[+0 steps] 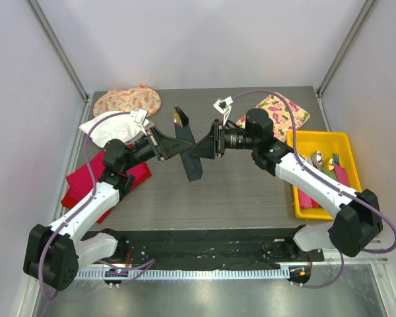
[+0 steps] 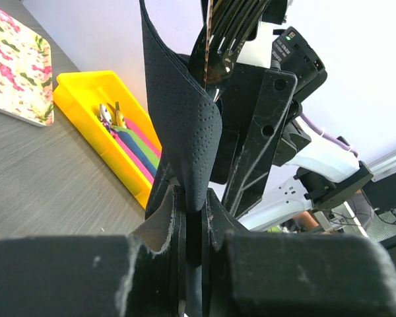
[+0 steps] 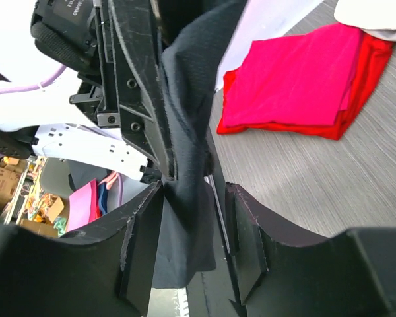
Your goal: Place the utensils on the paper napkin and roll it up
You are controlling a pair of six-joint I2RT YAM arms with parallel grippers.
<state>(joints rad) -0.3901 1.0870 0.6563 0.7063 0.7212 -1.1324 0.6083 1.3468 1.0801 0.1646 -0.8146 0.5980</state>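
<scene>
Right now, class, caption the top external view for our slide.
The left gripper pinches the dark paper napkin, a utensil poking out, while the right gripper straddles it.

Most of the tan-orange fork [image 2: 221, 39] is out of sight. Its tines run off the top edge of the left wrist view, and its lower part goes behind the thin, dark navy-black paper napkin [image 2: 185, 125]. Whether more cutlery lies inside the fold cannot be told. The napkin's lower end vanishes between the blurred fingers [image 2: 155, 228] of the left pincer [image 2: 195, 208].

From above, the left arm [image 1: 96, 195] covers the middle of the folded red cloth [image 1: 76, 186] on the desk [image 1: 251, 198]. The right arm [image 1: 303, 175] hides a corner of the floral rectangular cloth [image 1: 285, 111]. The pieces in the yellow plastic tray [image 1: 320, 135] include spoons. The right wrist view crops a white cloth [image 3: 376, 10] at its top corner.
</scene>
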